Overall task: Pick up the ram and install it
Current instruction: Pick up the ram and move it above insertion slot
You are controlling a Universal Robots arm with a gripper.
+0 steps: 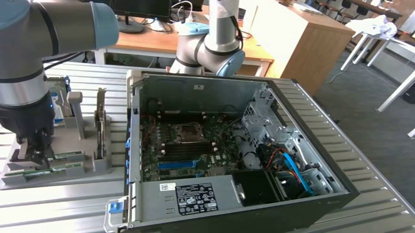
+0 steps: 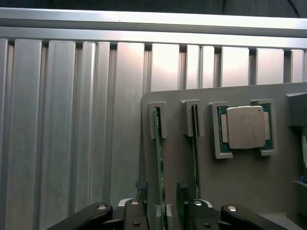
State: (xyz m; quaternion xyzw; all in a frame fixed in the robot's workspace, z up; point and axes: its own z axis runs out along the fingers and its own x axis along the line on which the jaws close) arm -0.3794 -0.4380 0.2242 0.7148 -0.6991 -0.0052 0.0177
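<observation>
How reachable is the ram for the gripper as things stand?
Probably yes: the gripper hangs open over the ram standing in its grey holder, a finger on each side, with nothing between them.

I see a wooden desk with a monitor behind, a light wood cabinet beside it, grey floor, white table legs far back, and a ribbed metal tabletop up front.

A ribbed metal desk carries two things. An open computer case lies on its side towards the exterior view's right. A grey plastic holder sits just beside it, on the exterior view's left.
</observation>
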